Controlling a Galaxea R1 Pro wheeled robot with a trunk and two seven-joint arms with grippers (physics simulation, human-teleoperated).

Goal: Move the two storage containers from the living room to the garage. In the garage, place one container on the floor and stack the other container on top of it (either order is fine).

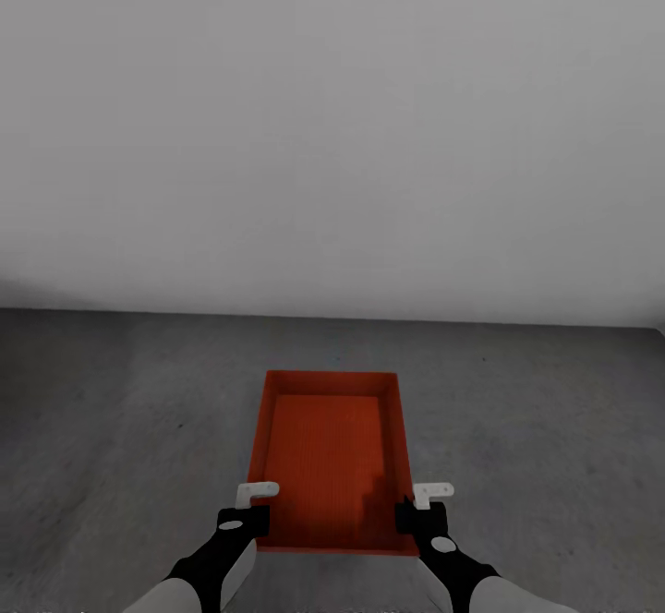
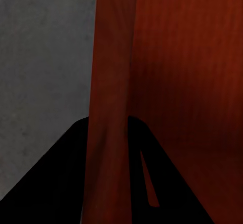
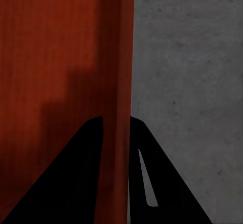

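1. One orange-red rectangular lidless plastic storage container [image 1: 332, 456] is seen over the dark grey mottled concrete floor [image 1: 120, 428], in front of a plain pale grey wall [image 1: 332, 133]; whether it rests on the floor or is held just above it cannot be told.
2. The container's long axis runs near to far, straight away from the robot, open side up.
3. The left claw [image 1: 251, 513] is clenched on the container's left long wall near the near end, the wall being straddled by its fingers.
4. The right claw [image 1: 413, 511] grasps the right long wall likewise.
5. The container lies between the claws, equally near both arms.
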